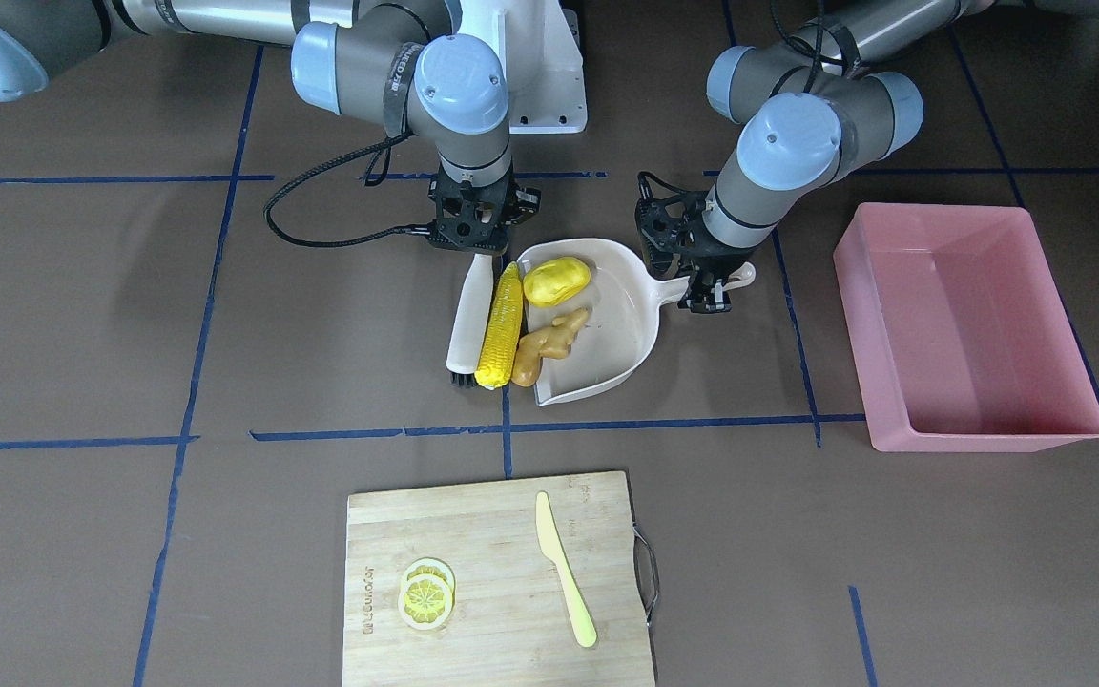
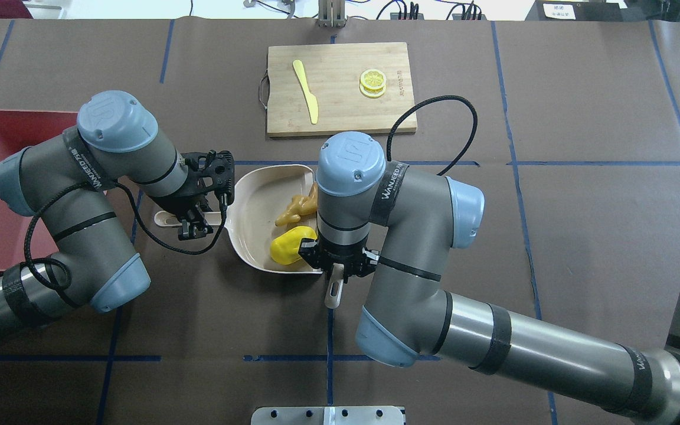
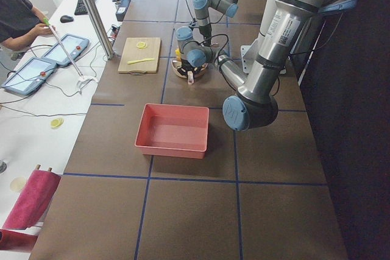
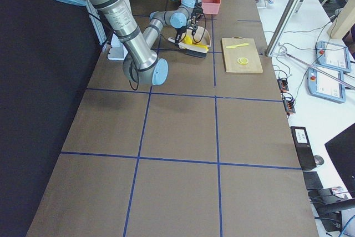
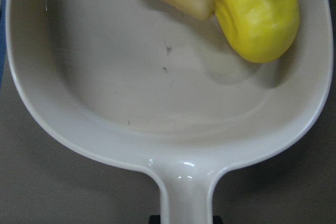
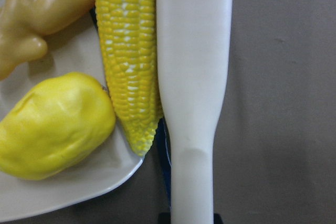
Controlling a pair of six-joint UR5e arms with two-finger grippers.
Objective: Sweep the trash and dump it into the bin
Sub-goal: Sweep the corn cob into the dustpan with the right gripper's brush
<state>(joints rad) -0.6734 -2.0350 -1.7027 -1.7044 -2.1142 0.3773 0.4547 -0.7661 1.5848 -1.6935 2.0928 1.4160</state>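
The beige dustpan lies on the table with the yellow oval lump and the tan ginger root inside it. The corn cob lies along the pan's open mouth. My left gripper is shut on the dustpan's handle. My right gripper is shut on a white brush, which lies flat against the outer side of the corn. The pink bin stands empty beyond the left arm, apart from the pan.
A wooden cutting board with lemon slices and a pale yellow knife lies on the operators' side of the pan. Blue tape lines cross the brown table. A black cable loops near the right arm.
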